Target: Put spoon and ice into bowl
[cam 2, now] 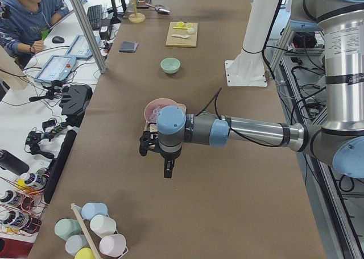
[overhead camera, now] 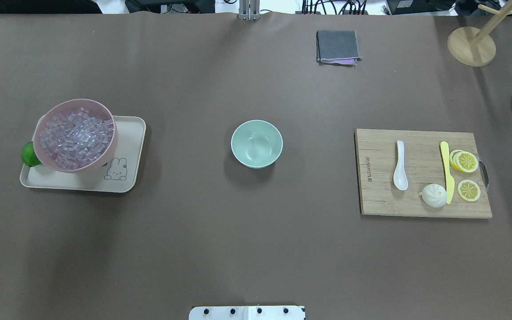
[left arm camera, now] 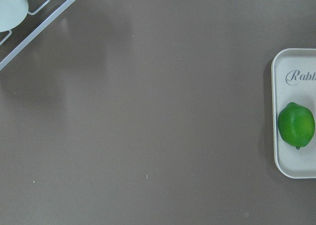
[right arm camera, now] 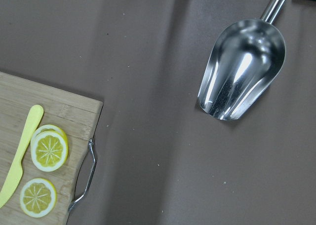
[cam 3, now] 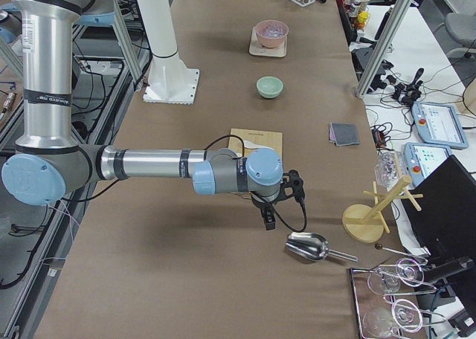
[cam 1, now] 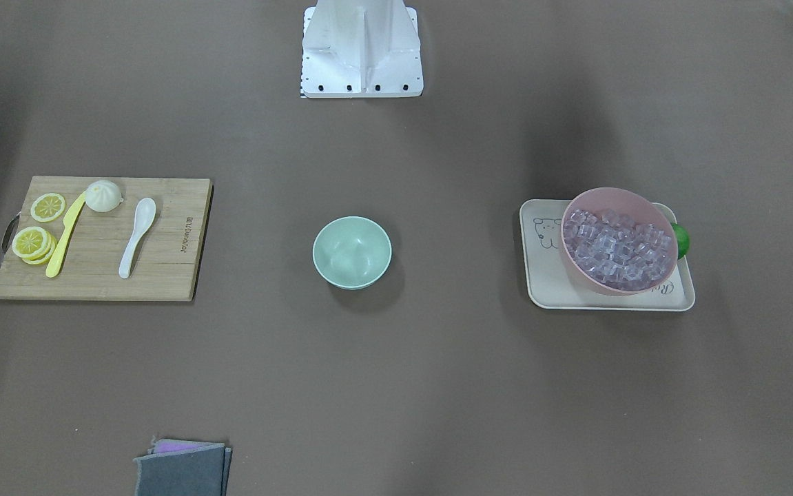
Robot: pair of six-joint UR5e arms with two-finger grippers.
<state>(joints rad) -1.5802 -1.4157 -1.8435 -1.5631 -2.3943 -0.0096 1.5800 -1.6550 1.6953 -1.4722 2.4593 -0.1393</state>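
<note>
The white spoon (cam 1: 137,236) (overhead camera: 400,165) lies on a wooden cutting board (overhead camera: 380,200). The mint-green bowl (cam 1: 352,251) (overhead camera: 256,143) stands empty at the table's middle. Many clear ice cubes (cam 1: 616,246) (overhead camera: 76,135) fill a pink bowl (overhead camera: 76,101) on a beige tray (overhead camera: 126,133). My left gripper (cam 2: 168,171) hangs over bare table, beyond the tray's outer end. My right gripper (cam 3: 268,218) hangs beyond the board, near a metal scoop (cam 3: 308,246). Both show only in the side views, so I cannot tell whether they are open or shut.
On the board lie a yellow plastic knife (overhead camera: 446,171), lemon slices (overhead camera: 465,161) and a white bun (overhead camera: 434,195). A green lime (left arm camera: 296,125) sits on the tray beside the pink bowl. A folded grey cloth (overhead camera: 337,46), a wooden stand (overhead camera: 471,46) and a cup rack (cam 2: 91,230) are at the edges.
</note>
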